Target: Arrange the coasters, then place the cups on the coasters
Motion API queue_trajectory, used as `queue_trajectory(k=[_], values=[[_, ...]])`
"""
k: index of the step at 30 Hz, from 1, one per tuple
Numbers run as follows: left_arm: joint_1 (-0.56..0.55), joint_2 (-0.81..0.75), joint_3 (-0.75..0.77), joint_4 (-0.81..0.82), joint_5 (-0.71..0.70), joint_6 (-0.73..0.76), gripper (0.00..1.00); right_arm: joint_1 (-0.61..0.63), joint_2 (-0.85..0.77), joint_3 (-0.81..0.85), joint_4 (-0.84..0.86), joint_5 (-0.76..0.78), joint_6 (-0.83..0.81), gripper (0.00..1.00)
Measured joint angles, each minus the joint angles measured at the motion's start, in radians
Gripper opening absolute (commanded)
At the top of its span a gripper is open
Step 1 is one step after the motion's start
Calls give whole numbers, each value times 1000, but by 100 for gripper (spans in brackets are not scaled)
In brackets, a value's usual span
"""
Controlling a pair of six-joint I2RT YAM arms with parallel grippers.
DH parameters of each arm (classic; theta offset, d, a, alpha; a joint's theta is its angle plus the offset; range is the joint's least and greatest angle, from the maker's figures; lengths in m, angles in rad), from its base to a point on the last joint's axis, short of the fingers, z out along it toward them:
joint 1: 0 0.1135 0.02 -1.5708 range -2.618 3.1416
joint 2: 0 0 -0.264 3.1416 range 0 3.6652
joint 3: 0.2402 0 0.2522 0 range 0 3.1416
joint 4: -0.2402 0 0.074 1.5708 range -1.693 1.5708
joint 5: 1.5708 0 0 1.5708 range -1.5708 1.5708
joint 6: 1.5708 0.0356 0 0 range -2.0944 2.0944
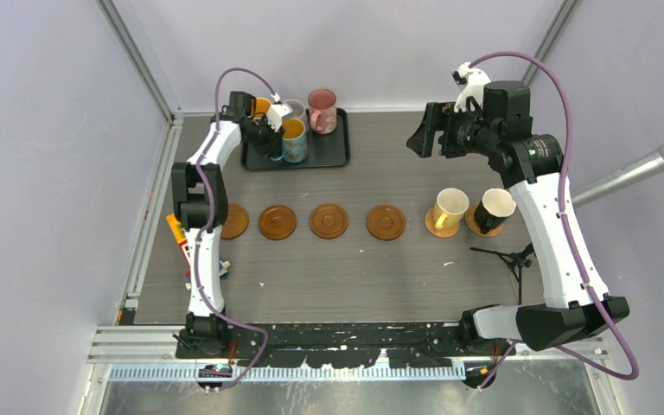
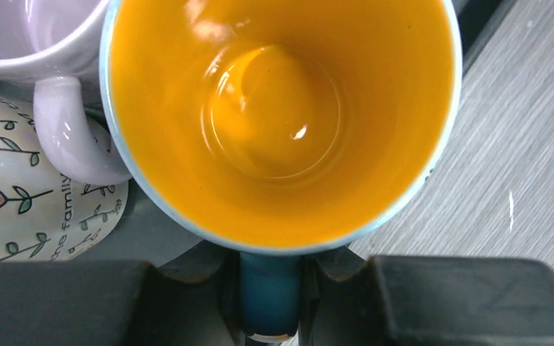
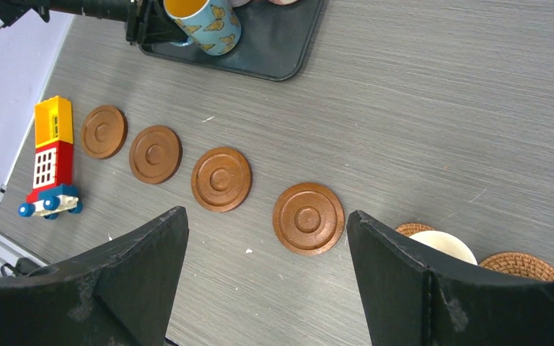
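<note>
Orange glaze fills the left wrist view. The blue patterned mug (image 2: 281, 130) stands on the black tray (image 1: 328, 151) at the far left corner of the surface (image 1: 398, 277). The left claw (image 2: 270, 310) is closed on the mug's blue handle, a finger against each side. The mug's outer wall is hidden in that view, and its pattern shows in the right wrist view and from above.

Beside it, the lilac mug (image 2: 36, 43) is cut off by the top edge of the frame. The white mug (image 2: 22, 194), printed with flowers and lettering, is cropped at the left. From above, that white mug is mostly hidden behind the left wrist. The pink mug (image 1: 322, 110) stands unobstructed at the tray's far side.

Four bare wooden coasters (image 1: 328, 220) lie in a row across the middle of the surface, the leftmost partly covered by the left arm. Toward the right edge, the cream-yellow mug (image 1: 450, 210) and the black mug (image 1: 494, 210) sit on two woven-looking coasters (image 3: 523, 265), which they largely cover.

The right claw (image 3: 265, 216) hangs wide open above the far edge, right of the middle.
</note>
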Motion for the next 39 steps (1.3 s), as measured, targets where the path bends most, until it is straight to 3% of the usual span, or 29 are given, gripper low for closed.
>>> queue_trajectory(k=[1, 2, 11, 21, 31, 39], values=[[-3, 0, -9, 24, -4, -17, 2, 0, 0, 0, 0, -2, 0, 85], [-5, 0, -11, 31, -4, -22, 0, 0, 0, 0, 0, -2, 0, 85], [-24, -85, -159, 161, -32, -158, 0, 0, 0, -7, 0, -2, 0, 85], [-93, -295, -352, 313, -216, -414, 0, 0, -41, -64, 2, 40, 0, 86], [-414, -681, -645, 415, -454, -591, 0, 0, -84, -85, 0, 166, 0, 88], [-752, -754, -768, 414, -667, -723, 0, 0, -131, -108, -4, 209, 0, 88]])
